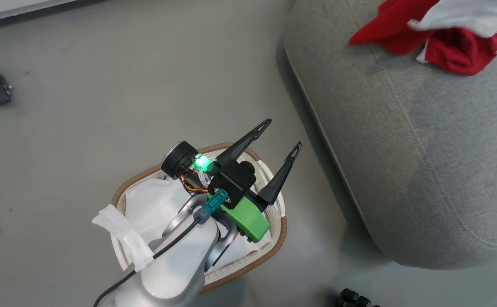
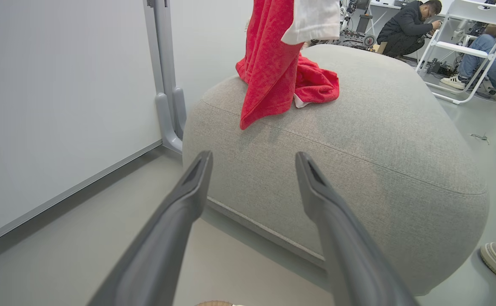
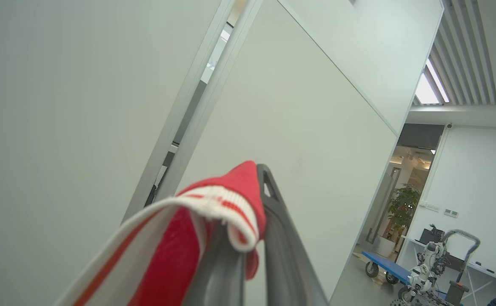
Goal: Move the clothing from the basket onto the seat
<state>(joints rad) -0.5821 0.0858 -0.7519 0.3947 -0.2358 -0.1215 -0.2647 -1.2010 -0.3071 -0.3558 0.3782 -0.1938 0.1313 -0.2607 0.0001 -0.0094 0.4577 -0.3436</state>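
- My right gripper [image 3: 261, 174] has its fingers pinched shut on the white-striped trim of a red jersey [image 2: 273, 63].
- The jersey hangs lengthwise straight down over the seat [image 1: 423, 149]. Its lower end is at or just above the cushion, beside a red heap [image 2: 316, 83] lying there.
- My left gripper [image 1: 283, 133] hovers over the basket [image 1: 248, 265], fingers wide and empty, well apart from the clothing.
- Past my arm, the basket's inside shows white liner sheet [image 1: 146, 204], so I judge release comes next.

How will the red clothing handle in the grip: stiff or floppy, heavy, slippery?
Likely floppy: the clothing hangs limp and heaps on the seat. Probably light: the right gripper holds it by a thin pinch of striped trim. Slipping seems unlikely, as the trim drapes over one finger.
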